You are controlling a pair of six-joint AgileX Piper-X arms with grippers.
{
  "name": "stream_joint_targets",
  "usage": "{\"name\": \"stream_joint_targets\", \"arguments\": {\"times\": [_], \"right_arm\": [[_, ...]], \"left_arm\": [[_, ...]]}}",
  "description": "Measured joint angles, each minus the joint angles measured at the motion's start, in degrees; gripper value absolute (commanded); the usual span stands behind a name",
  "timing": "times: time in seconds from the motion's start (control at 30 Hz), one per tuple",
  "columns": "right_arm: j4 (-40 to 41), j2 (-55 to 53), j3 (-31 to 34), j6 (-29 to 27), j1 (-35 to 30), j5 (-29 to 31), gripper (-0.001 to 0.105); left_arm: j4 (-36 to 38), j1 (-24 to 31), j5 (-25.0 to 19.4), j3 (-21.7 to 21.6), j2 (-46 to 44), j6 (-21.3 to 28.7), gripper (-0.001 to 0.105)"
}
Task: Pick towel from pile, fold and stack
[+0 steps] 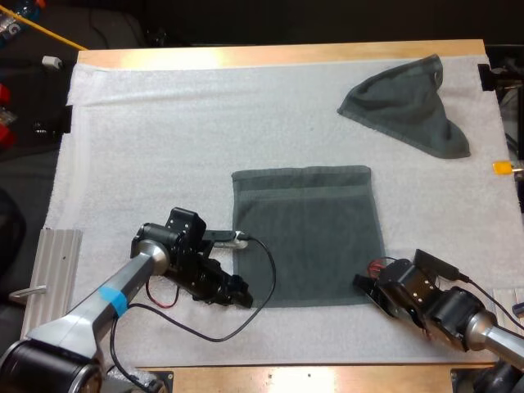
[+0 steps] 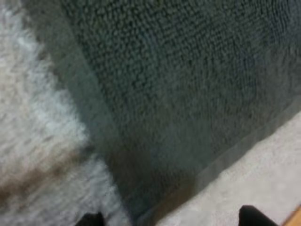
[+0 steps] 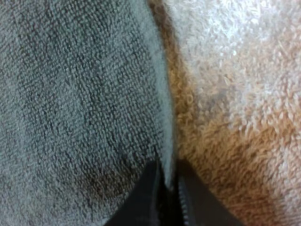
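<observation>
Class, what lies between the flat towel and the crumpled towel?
Only bare white mat, as the high view shows, separates the flat towel and the crumpled towel.

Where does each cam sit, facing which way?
High view: behind both arms, facing forward and down on white mat, flat dark grey-green terry towel, crumpled grey-green towel; shows left pincer, right pincer.
Left wrist view: on left arm, down at flat towel's corner; open left pincer.
Right wrist view: on right arm, at flat towel's edge; right pincer shut on it.
Shared: all three see flat towel and mat.
</observation>
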Motion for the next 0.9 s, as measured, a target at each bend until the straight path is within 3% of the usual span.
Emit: {"name": "stream_joint_targets", "arguments": {"times": [0.1, 0.33, 0.43, 0.57, 0.73, 0.9], "right_arm": [[0.0, 0.0, 0.0, 0.0, 0.0, 0.0, 0.0], [0.0, 0.0, 0.0, 0.0, 0.0, -0.2, 0.0], [0.0, 0.0, 0.0, 0.0, 0.0, -0.6, 0.0], [0.0, 0.0, 0.0, 0.0, 0.0, -1.1, 0.0], [0.0, 0.0, 0.0, -1.3, 0.0, -3.9, 0.0], [4.9, -1.5, -2.0, -3.4, 0.0, -5.0, 0.0]], "left_arm": [[-1.4, 0.0, 3.3, 0.0, 1.3, -0.6, 0.055], [-2.4, 0.0, 4.0, 0.0, 2.2, -1.5, 0.05], [-2.5, 0.0, 4.0, 0.0, 2.3, -1.5, 0.033], [-2.5, 0.0, 4.0, 0.0, 2.3, -1.5, 0.002], [-2.1, 0.0, 4.0, 0.0, 2.3, -0.9, 0.0], [4.7, -1.1, 1.8, 0.0, 1.5, 5.1, 0.0]]}}
